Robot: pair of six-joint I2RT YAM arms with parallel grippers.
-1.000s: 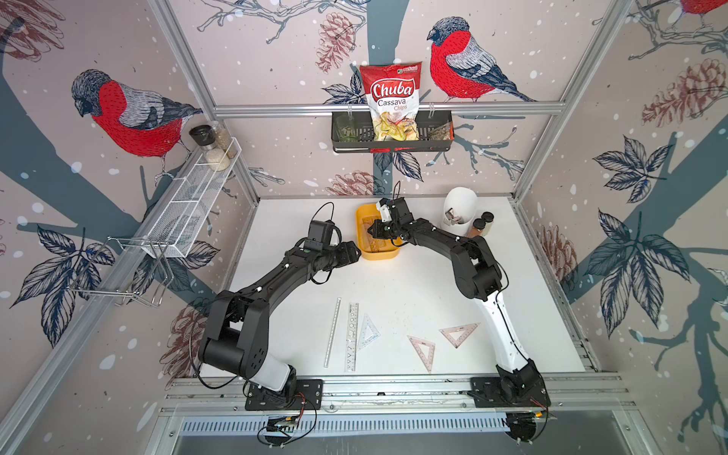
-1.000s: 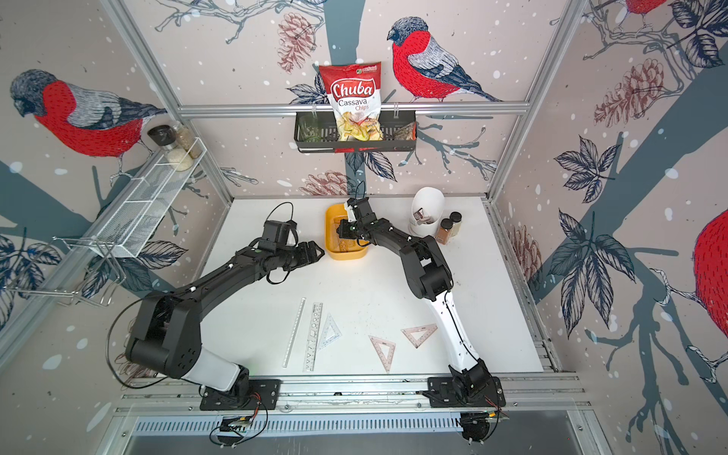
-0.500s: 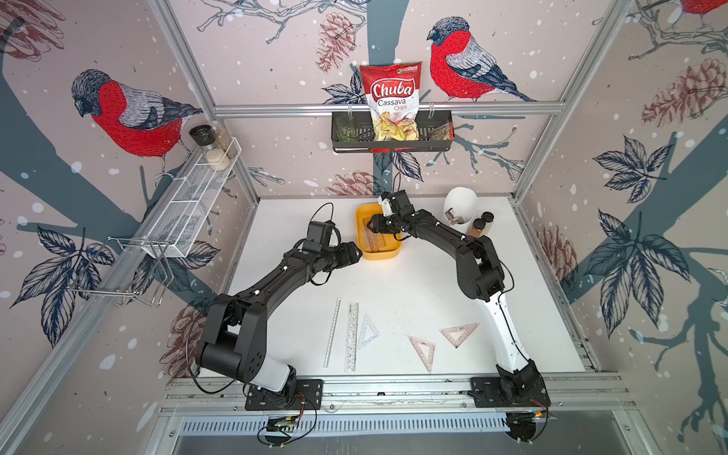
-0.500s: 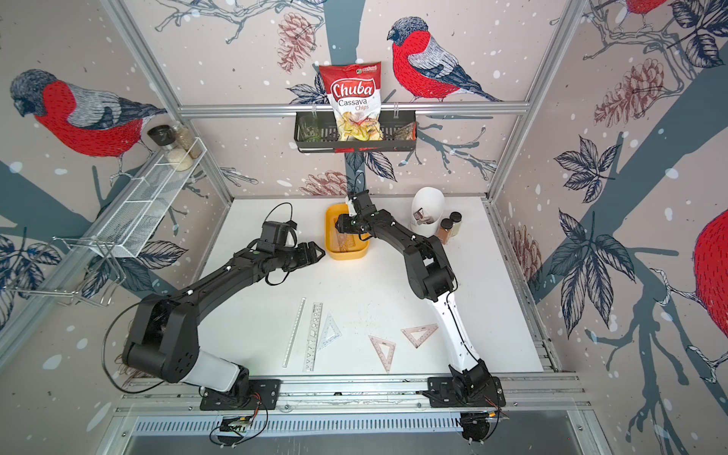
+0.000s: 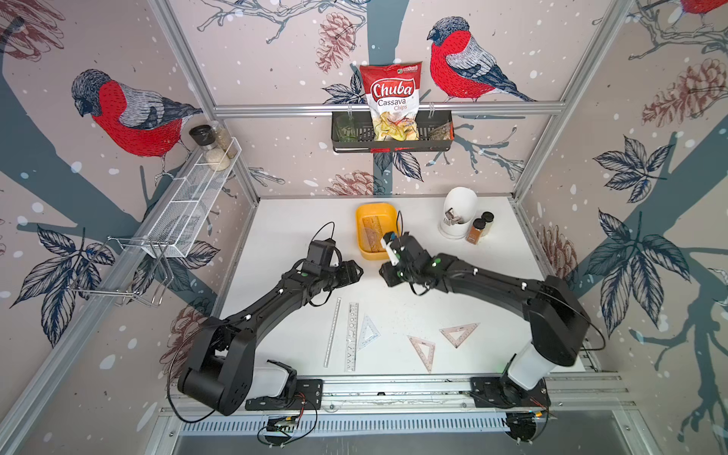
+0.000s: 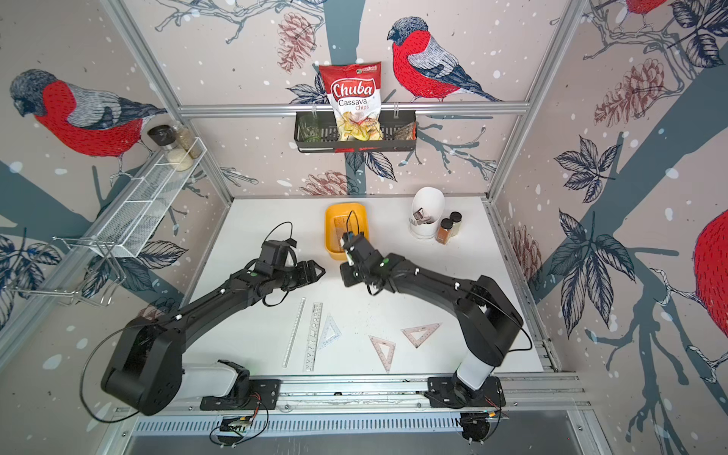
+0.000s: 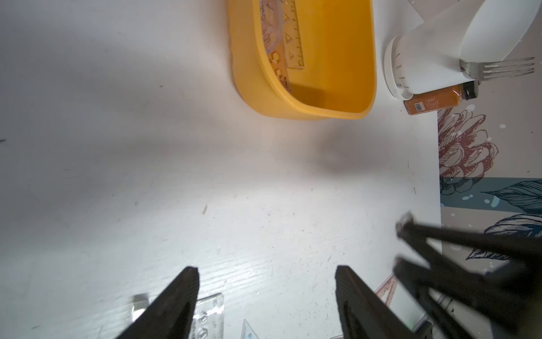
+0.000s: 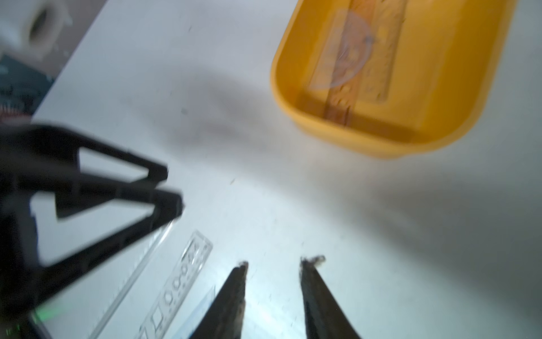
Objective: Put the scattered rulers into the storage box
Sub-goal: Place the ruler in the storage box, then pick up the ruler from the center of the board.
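Hovering left hand (image 5: pixel 356 272): fingers spread wide with nothing between them, as the left wrist view shows (image 7: pixel 265 270). It hangs over bare white surface (image 5: pixel 283 236), tips turned toward the other arm.
Right hand (image 5: pixel 388 273): fingers parted by a narrower gap with nothing pinched, seen in the right wrist view (image 8: pixel 272 261). It faces the left hand, near it but not touching.
Storage box (image 5: pixel 359 228): yellow-orange tub at the back middle of the surface, just beyond the right hand. The right arm's wrist overlaps its near corner in both top views.
Inside the box: a half-round protractor (image 8: pixel 349 58) lies on top of the boxed rulers (image 7: pixel 281 44), which are straight and stencil pieces set lengthwise. Their count cannot be told.
Loose near the front edge: five pieces lie flat on the surface.
Clear straight ruler (image 5: pixel 333 333): on the left arm's side, running front to back.
Stencil ruler (image 5: pixel 351 337): just beside it and nearly parallel.
Pale blue triangle (image 5: pixel 368 333): against the stencil ruler's far side.
Front pinkish triangle (image 5: pixel 423 352): toward the right arm, apart from the blue one.
Rear pinkish triangle (image 5: pixel 459 333): near the front one, not touching it.
White pot (image 5: pixel 459 208): at the back on the right arm's side, tilted, with a fork (image 7: pixel 504 69) sticking out.
Spice jars (image 5: pixel 476 230): two, just beside the pot.
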